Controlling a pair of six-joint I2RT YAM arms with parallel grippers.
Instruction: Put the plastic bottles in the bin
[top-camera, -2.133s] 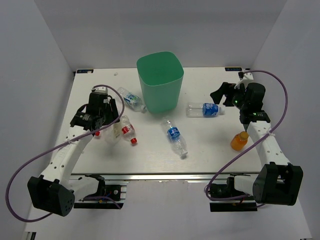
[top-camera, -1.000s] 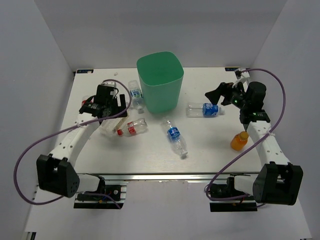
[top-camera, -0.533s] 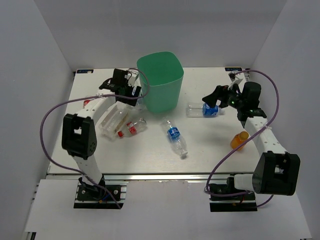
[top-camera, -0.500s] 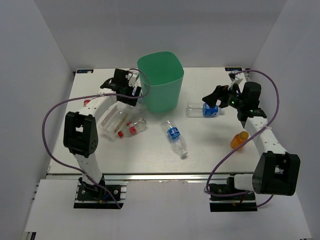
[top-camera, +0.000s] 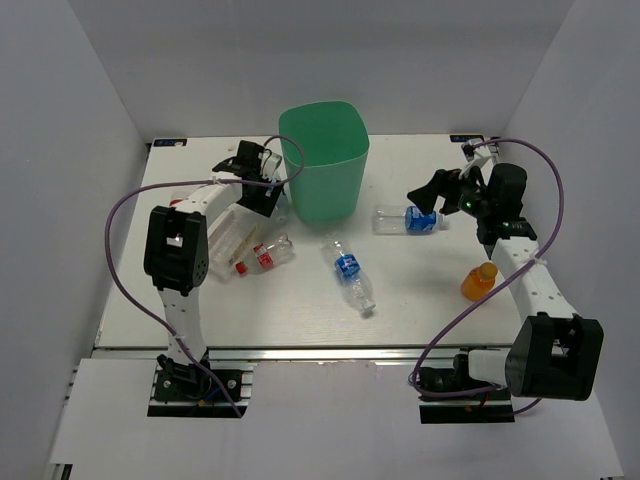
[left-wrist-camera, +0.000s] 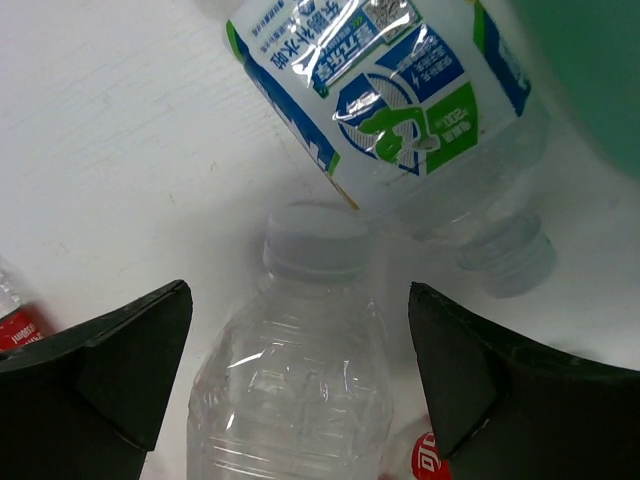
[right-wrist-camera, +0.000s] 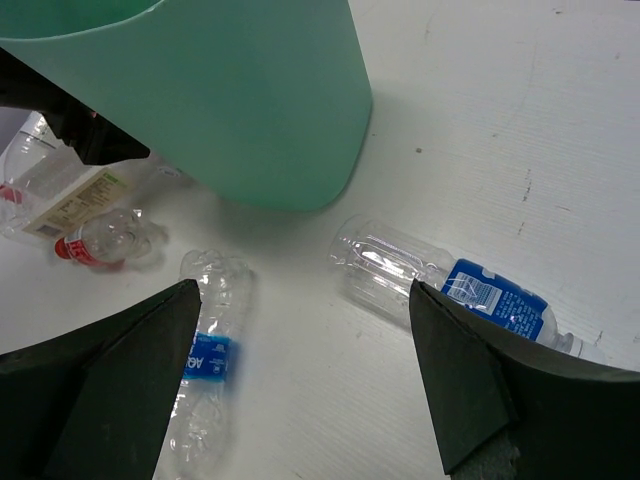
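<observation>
The white table (top-camera: 420, 310) is carrying the green bin (top-camera: 322, 165), which is standing upright at the back. The left gripper (left-wrist-camera: 295, 350) is hovering, jaws spread wide, over a clear bottle (left-wrist-camera: 290, 400) lying beside a blue-labelled bottle (left-wrist-camera: 380, 90) next to the bin. The right gripper (right-wrist-camera: 300, 370), jaws also spread, is hanging over a second blue-labelled bottle (right-wrist-camera: 430, 275). An orange bottle (top-camera: 479, 282) is standing by the right arm.

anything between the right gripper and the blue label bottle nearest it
Nothing visible does. The right gripper is open above the table, and the blue-label bottle lies on its side just ahead of it, apart from the bin.
</observation>
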